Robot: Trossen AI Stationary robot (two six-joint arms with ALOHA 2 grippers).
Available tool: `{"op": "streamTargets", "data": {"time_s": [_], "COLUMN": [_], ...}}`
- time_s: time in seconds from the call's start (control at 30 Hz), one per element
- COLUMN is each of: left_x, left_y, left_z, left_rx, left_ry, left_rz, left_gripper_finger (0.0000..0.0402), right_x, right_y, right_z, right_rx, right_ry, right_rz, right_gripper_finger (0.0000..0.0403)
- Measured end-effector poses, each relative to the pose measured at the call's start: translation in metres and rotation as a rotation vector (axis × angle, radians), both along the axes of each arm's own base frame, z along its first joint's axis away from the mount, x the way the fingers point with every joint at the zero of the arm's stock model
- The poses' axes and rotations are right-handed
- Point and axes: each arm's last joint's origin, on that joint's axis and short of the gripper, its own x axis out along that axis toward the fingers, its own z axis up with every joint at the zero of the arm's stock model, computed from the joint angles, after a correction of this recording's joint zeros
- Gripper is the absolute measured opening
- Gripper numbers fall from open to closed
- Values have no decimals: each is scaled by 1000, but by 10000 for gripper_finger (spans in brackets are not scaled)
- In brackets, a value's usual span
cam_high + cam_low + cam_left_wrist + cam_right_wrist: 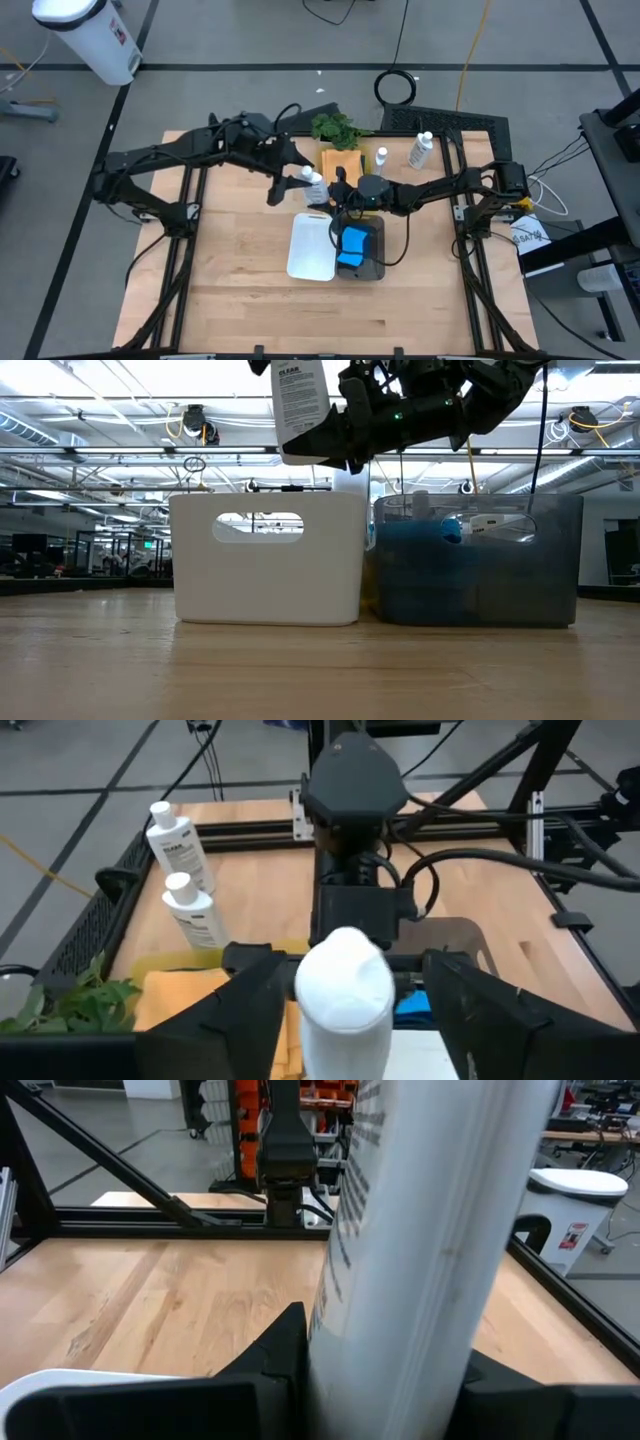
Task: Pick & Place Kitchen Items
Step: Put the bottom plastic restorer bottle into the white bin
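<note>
A white capped bottle [314, 184] with a printed label hangs upright in the air [300, 410] above the white bin's far end. My left gripper [303, 178] comes at it from the table's left and my right gripper [333, 190] from the right; only the right is shut on it. Two more white bottles [382, 157] [420, 150] stand at the back of the table. An orange-tan cloth [340, 160] lies in front of the leafy plant [335, 128]. Blue sponges [352, 245] lie in the dark bin [375, 262]. My left gripper has the bottle's upper end [345, 982] between its two fingers [250, 1010], coming slanting down from the left. The fingers do not touch it yet. The bottle is lifted clear and upright. My right gripper pinches the bottle's labelled body [400, 1320] between its two fingers [280, 1355], level, from the table's right side. The fingers lie across the bottle. The bottle is clear of the bins, cap end up.
The white bin [268, 560] and the dark bin [480, 560] stand side by side mid-table under the grippers. The plant, cloth and bottles fill the far middle. Bare wood lies to the near, left and right.
</note>
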Motion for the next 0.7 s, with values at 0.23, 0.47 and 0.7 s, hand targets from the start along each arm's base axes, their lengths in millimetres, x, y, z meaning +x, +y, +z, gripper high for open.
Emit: {"op": "streamTargets", "data": {"time_s": [0.23, 0.47, 0.7], "left_x": [1, 0, -20], "left_y": [0, 0, -2], "left_z": [2, 0, 9], "left_rx": [-19, -26, 7], "left_ry": [-16, -2, 21], "left_rz": [12, 14, 74], "left_gripper_finger": [144, 116, 116], "right_x": [0, 0, -14], "right_y": [0, 0, -2], "right_z": [0, 0, 14], "right_rx": [-1, -1, -7], "right_ry": [0, 4, 81], "right_rz": [1, -5, -84], "right_gripper_finger": [93, 105, 179]}}
